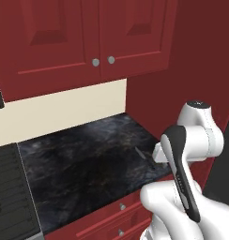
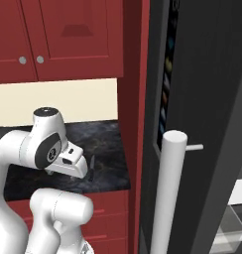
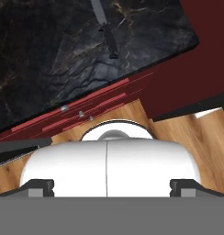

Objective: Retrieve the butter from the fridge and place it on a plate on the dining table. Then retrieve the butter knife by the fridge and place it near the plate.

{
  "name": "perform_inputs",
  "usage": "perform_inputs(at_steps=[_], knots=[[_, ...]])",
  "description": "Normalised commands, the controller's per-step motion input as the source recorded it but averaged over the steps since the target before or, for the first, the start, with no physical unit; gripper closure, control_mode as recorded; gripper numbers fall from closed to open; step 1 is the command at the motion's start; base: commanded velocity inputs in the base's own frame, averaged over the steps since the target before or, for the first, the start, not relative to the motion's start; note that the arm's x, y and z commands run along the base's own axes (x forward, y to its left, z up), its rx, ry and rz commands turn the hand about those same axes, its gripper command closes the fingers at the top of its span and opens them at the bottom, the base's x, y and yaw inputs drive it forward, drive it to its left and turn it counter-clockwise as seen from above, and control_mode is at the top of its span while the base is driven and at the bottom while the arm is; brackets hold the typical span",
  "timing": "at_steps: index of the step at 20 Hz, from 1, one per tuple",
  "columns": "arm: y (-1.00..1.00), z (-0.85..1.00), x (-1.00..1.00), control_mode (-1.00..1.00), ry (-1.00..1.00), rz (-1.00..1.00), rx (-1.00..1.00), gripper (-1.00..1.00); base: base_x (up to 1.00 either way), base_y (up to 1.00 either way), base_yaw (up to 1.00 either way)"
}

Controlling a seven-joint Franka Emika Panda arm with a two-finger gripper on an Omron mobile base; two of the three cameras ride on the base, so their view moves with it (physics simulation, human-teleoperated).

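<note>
The butter knife (image 1: 143, 155) (image 2: 91, 166) (image 3: 106, 31), slim and dark grey, lies on the black marble counter (image 1: 88, 164) near its right end, beside the red side panel. My gripper (image 3: 112, 187) is open, its two tips standing far apart with nothing between them. It hovers above the counter's front edge, short of the knife and apart from it. The dark grey fridge (image 2: 207, 99) rises to the right, with a door swung open and its pale bar handle (image 2: 167, 198) close to the camera. The butter, the plate and the dining table are out of view.
Red upper cabinets (image 1: 88, 37) hang over the counter, and red drawers (image 1: 121, 211) sit below it. A dark stove (image 1: 8, 192) borders the counter on the left. A red panel (image 2: 135, 99) separates counter and fridge. Wooden floor (image 3: 201, 137) lies below.
</note>
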Motion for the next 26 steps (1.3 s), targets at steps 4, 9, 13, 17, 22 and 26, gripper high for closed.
perform_inputs(at_steps=[4, 9, 13, 17, 22, 26], knots=[[0.00, 0.00, 0.00, 1.00, 0.00, 0.00, 0.00, -1.00, 0.55, 0.12, 0.00], [0.00, 0.00, 0.00, -1.00, 0.00, 0.00, 0.00, -1.00, 0.06, 0.04, 0.00], [0.00, 0.00, 0.36, -1.00, -0.01, 0.00, 0.00, -1.00, 0.00, 0.00, 0.00], [0.09, -0.06, 0.61, -1.00, 0.00, 0.01, -0.08, -1.00, 0.00, 0.00, 0.00], [0.04, -0.42, 0.79, -1.00, 0.00, 0.03, -0.12, -1.00, 0.00, 0.00, 0.00], [-0.22, -0.44, 0.59, -1.00, -0.02, 0.01, -0.01, -1.00, 0.00, 0.00, 0.00]])
